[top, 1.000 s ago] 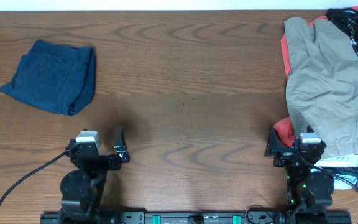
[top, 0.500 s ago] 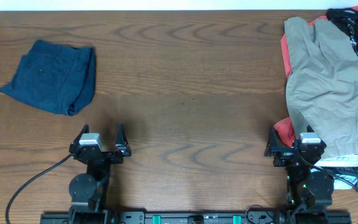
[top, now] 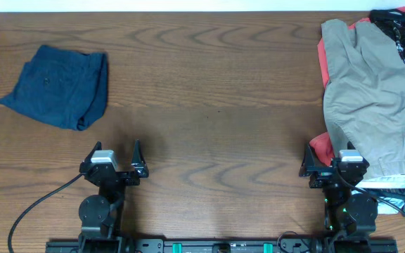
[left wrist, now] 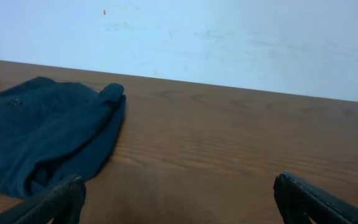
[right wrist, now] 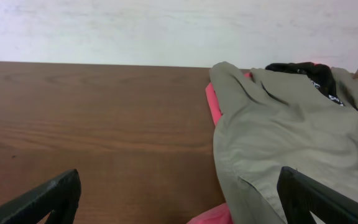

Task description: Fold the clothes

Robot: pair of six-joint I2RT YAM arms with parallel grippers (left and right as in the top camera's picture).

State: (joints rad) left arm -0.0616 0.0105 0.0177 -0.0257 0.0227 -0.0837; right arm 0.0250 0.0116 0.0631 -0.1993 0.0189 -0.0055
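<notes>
Folded dark navy shorts [top: 58, 86] lie at the far left of the table; they also show at the left of the left wrist view [left wrist: 42, 137]. A pile of clothes sits at the far right: a khaki garment [top: 375, 91] on top of a red-orange one [top: 321, 146] and a black one [top: 399, 28]. The right wrist view shows the khaki [right wrist: 291, 137], the red-orange [right wrist: 213, 102] and the black [right wrist: 303, 71]. My left gripper [top: 114, 156] is open and empty near the front edge. My right gripper [top: 327, 160] is open and empty, right by the pile's front corner.
The wooden table [top: 216, 105] stretches between the shorts and the pile. Pale cloth and cables [top: 399, 186] lie at the front right beside the right arm's base. A pale wall [left wrist: 229, 37] stands behind the table's far edge.
My left gripper has come down a little and shifted slightly right. The right arm and the clothes have not moved.
</notes>
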